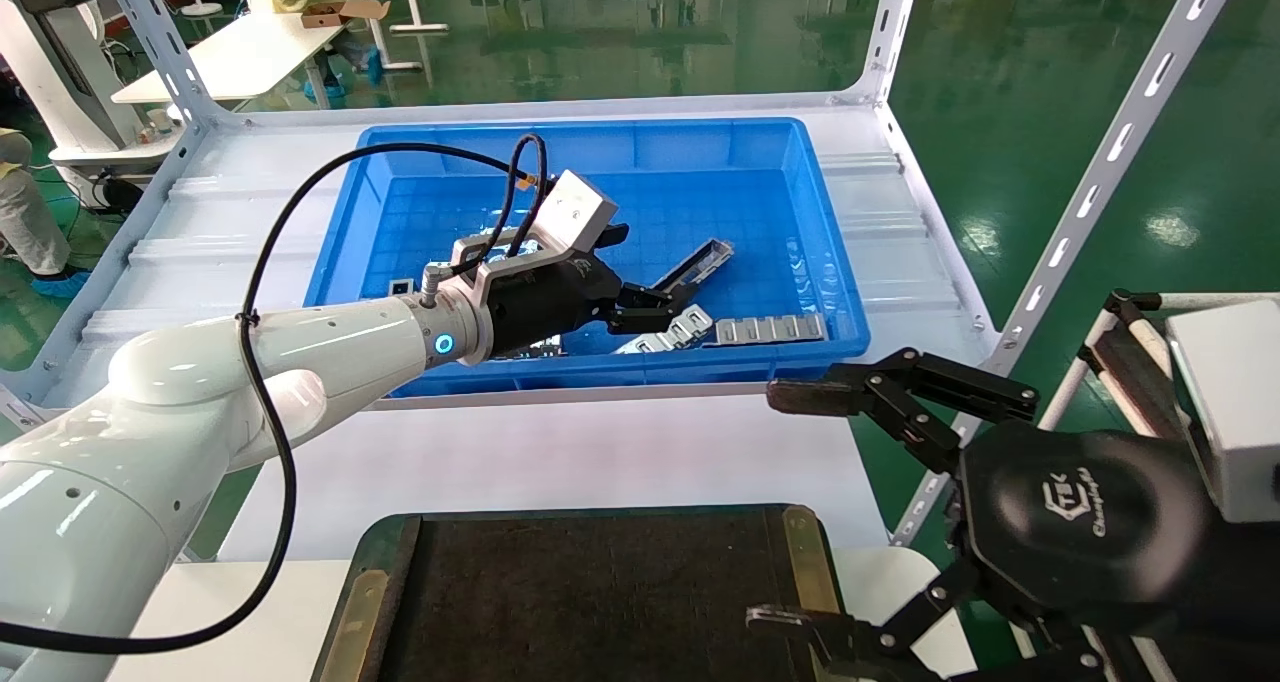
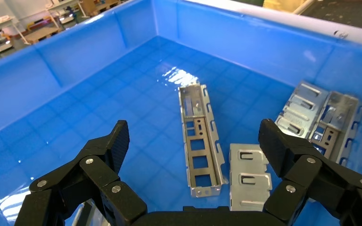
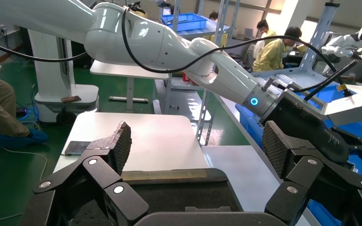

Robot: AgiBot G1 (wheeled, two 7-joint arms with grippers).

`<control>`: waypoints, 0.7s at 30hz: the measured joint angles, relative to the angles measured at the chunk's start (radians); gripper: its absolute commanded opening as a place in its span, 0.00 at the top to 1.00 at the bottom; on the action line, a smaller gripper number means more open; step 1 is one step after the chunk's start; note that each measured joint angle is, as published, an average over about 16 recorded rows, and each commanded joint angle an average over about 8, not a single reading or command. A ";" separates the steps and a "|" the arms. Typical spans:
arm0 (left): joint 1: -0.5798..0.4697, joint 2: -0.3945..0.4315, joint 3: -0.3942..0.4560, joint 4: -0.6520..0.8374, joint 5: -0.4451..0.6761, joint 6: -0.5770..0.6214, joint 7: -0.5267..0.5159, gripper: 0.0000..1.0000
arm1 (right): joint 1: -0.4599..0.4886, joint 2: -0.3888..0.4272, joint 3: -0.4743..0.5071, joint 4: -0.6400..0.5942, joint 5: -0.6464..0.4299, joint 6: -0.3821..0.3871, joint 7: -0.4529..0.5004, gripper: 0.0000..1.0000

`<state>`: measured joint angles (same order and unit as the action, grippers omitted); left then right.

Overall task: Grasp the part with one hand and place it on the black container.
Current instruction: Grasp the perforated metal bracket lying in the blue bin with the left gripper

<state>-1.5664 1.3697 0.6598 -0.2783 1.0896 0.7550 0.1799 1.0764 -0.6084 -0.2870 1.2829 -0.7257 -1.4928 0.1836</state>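
The part (image 2: 200,141), a slim grey channel bar with rectangular cutouts, lies on the floor of the blue bin (image 2: 52,70); in the head view the part (image 1: 698,264) sits right of the bin's middle. My left gripper (image 2: 195,140) hangs open just above its near end, one finger on each side, touching nothing. In the head view the left gripper (image 1: 655,307) reaches into the bin from the left. The black container (image 1: 600,582) lies at the table's front edge. My right gripper (image 1: 780,507) stands open and empty beside its right rim.
Flat silver tabbed strips (image 2: 249,176) lie right beside the part, with more metal pieces (image 2: 320,115) farther on near the bin wall. White shelf uprights (image 1: 1090,187) rise at the right. The black container's brass strip (image 3: 162,175) shows under the right gripper (image 3: 197,141).
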 measured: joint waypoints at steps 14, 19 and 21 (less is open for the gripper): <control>0.014 -0.002 0.124 -0.043 -0.085 -0.097 -0.041 1.00 | 0.000 0.000 -0.001 0.000 0.001 0.000 0.000 1.00; 0.019 -0.004 0.158 -0.046 -0.119 -0.120 -0.043 1.00 | 0.000 0.001 -0.001 0.000 0.001 0.001 -0.001 1.00; 0.021 -0.004 0.170 -0.046 -0.132 -0.127 -0.043 1.00 | 0.000 0.001 -0.001 0.000 0.001 0.001 -0.001 1.00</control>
<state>-1.5450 1.3657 0.8295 -0.3246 0.9576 0.6282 0.1373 1.0767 -0.6078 -0.2884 1.2829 -0.7248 -1.4922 0.1829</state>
